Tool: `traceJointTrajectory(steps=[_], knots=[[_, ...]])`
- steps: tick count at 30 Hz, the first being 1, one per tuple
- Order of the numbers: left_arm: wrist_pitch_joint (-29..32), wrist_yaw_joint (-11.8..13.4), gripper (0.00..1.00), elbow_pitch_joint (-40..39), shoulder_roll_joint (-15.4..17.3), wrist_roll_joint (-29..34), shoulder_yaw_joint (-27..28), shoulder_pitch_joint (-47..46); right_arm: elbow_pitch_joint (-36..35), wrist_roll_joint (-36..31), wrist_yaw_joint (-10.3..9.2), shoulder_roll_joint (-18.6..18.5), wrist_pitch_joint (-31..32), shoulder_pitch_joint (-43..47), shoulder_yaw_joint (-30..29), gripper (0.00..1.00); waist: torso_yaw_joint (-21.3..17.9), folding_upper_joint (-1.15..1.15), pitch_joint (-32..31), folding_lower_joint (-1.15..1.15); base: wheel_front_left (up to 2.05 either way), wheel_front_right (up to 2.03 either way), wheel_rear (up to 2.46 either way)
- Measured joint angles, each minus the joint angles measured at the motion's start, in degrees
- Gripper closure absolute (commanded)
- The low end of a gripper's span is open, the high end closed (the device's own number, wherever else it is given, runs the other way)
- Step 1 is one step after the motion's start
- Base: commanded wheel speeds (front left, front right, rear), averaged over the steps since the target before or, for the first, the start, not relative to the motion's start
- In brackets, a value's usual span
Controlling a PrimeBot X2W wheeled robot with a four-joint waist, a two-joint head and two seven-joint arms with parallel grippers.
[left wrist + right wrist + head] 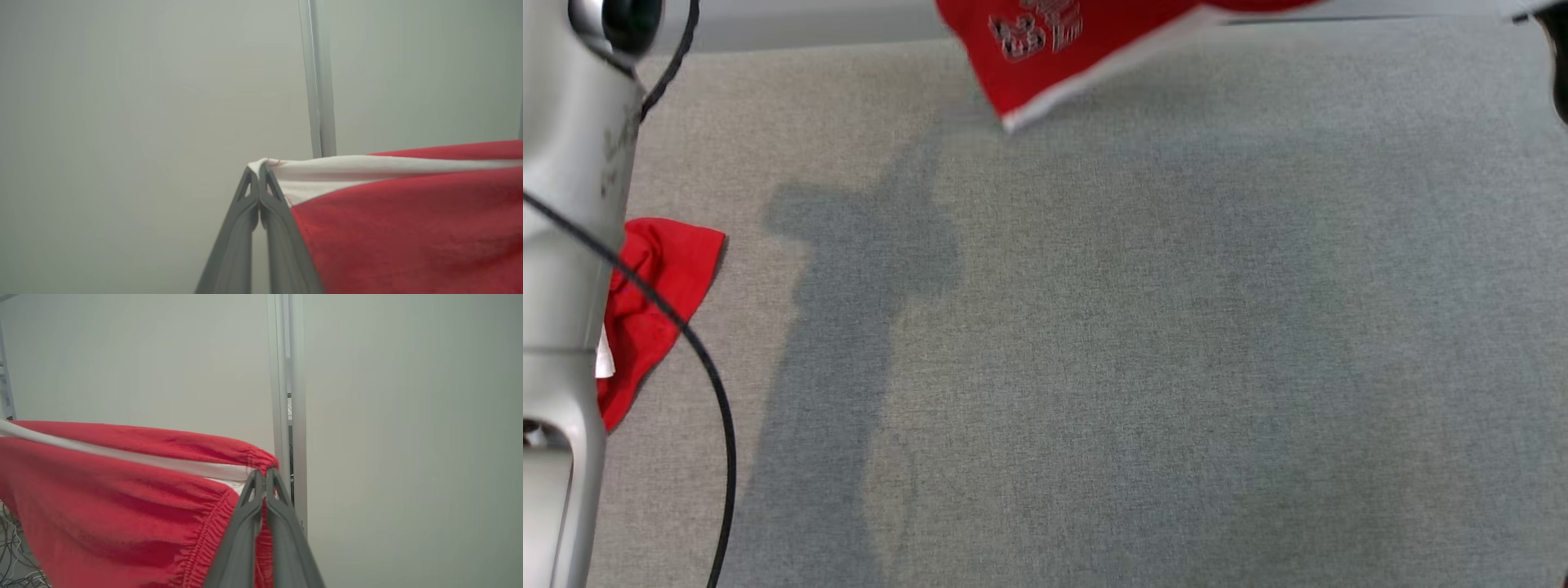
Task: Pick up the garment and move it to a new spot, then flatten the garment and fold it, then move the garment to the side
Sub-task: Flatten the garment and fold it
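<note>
The garment (408, 228) is held stretched in the air. One white-trimmed corner is clamped in the left gripper (258, 171), and a gathered red edge is clamped in the right gripper (264, 475). Its lower part is seen hanging above the desk's (1135, 367) far edge.

The pale silver-grey forearm (564, 245) carries faint lettering (617, 155), a glossy black cap (633, 20) and a thin black cable (689, 333). The left hand (258, 169) and right hand (264, 475) each have two long matte grey fingers with triangular cut-outs near the tips.
</note>
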Motion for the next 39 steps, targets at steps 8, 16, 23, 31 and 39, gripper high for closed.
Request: traceJointTrajectory(steps=[8,16,23,31,39], knots=[[-2.9,-3.1,1.0,18.4,-3.4,-0.5,-2.4,-5.6,15.2,0.7,-0.01,4.8,-0.5,-5.9,8.1,1.0,-0.4,0.0,2.7,0.0,0.0,0.0,0.0],[-7.7,-4.4,1.0,23.4,-7.2,-4.0,-4.1,1.0,14.0,9.0,-0.02,1.6,-0.7,1.0,14.4,1.0,1.0,0.0,4.8,0.0,0.0,0.0,0.0],[-9.3,-4.5,1.0,17.1,-6.6,-6.6,-3.5,17.2,2.7,14.0,-0.02,-3.3,-0.8,15.7,14.8,1.0,2.1,0.0,3.5,0.0,0.0,0.0,0.0],[-9.4,-2.8,1.0,2.3,-4.9,-5.3,-1.1,38.4,-6.1,14.3,-0.02,-4.7,-0.8,33.3,9.7,1.0,2.8,0.0,-0.3,0.0,0.0,0.0,0.0],[-4.4,2.1,1.0,-15.0,0.1,-5.8,-1.4,58.4,-13.2,11.7,-0.01,-3.4,-0.8,50.2,4.8,1.0,2.8,0.0,-5.8,0.0,0.0,0.0,0.0]])
